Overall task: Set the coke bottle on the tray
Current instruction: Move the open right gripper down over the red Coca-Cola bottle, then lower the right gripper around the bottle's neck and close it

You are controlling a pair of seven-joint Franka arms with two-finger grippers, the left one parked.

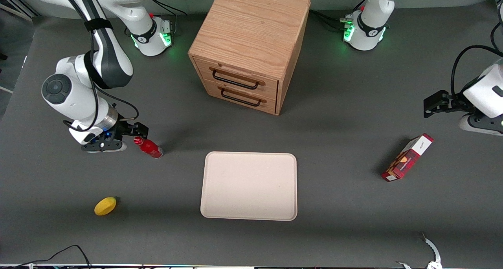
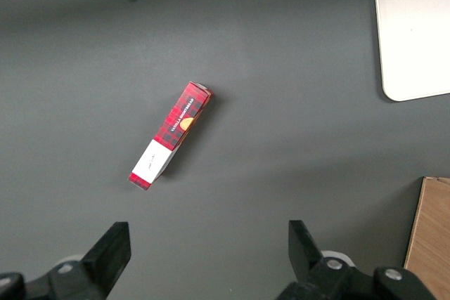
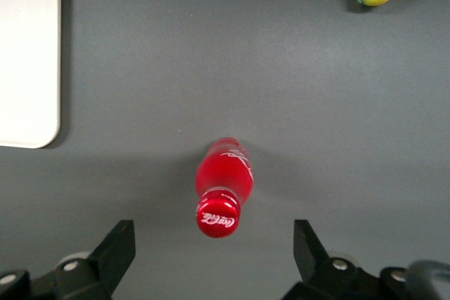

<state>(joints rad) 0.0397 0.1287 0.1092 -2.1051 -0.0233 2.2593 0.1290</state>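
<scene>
Light: even and soft, from overhead; no harsh glare.
Shadows: faint, blurred ones beside the drawer cabinet (image 1: 251, 45), the red box (image 1: 408, 157) and the coke bottle (image 1: 148, 147).
Tray (image 1: 249, 185): brightest surface, nearly washed out in the wrist views.
Gripper (image 1: 125, 137): just above the bottle, fingers wide apart, dark and slightly soft close to the lens.
Focus: front view sharp.

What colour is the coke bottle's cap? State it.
Red, clearest in the right wrist view: coke bottle.
</scene>
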